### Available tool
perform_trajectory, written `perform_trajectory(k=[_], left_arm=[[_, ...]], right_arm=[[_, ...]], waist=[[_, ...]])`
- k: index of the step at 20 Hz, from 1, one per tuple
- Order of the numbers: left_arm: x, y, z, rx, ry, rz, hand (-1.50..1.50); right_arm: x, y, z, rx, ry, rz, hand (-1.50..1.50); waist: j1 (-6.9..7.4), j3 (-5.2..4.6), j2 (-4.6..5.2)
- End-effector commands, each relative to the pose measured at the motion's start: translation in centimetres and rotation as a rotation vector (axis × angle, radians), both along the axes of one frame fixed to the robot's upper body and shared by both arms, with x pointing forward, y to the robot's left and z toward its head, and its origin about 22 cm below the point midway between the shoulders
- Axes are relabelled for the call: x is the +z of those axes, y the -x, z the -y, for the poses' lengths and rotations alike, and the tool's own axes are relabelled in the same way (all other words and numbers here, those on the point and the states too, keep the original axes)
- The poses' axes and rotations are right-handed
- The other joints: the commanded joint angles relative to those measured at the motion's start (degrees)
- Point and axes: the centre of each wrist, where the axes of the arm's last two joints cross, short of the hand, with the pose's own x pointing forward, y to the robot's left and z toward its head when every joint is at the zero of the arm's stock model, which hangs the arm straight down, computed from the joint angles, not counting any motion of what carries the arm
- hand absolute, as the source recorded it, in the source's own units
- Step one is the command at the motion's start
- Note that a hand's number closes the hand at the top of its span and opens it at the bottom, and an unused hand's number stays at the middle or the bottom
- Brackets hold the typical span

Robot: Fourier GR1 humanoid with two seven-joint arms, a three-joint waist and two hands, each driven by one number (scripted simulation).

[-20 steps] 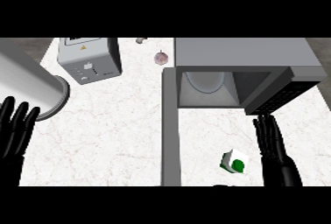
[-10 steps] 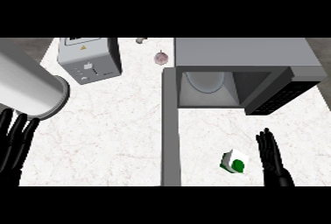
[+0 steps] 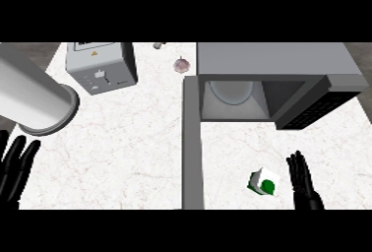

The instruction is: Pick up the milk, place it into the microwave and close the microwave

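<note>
The milk carton [image 3: 263, 181], white with a green spot, stands on the counter near the lower right, in front of the microwave. The grey microwave [image 3: 272, 74] sits at the upper right with its cavity showing a round turntable; its door [image 3: 192, 142] hangs open, stretching down the middle of the view. My right hand [image 3: 303, 182] is just right of the carton, fingers straight, a narrow gap away from it. At the lower left edge my left hand [image 3: 16, 165] rests open, fingers up.
A grey cylinder stands at the upper left. A grey toaster [image 3: 100, 66] stands at the top left. A garlic bulb [image 3: 181, 65] and a small pale item [image 3: 157, 46] lie near the back edge of the white marble counter [image 3: 123, 147].
My right hand has drawn back toward the lower edge, ending beside the milk carton. The left hand sank lower.
</note>
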Motion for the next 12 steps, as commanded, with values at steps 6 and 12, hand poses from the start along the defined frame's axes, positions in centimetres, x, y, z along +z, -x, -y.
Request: perform_trajectory(k=[6, 12], left_arm=[[-0.5, 0.4, 0.5, 0.007, -0.022, 0.001, -1.5], [-0.7, 0.1, 0.3, -0.004, -0.03, 0.0, -1.5]], right_arm=[[-5.8, -1.5, 0.2, -0.005, -0.057, -0.012, -1.5], [-6.9, -1.8, 3.5, 0.012, -0.039, -0.022, -1.5]], waist=[[0.19, 0.03, 0.06], [0.07, 0.01, 0.05]])
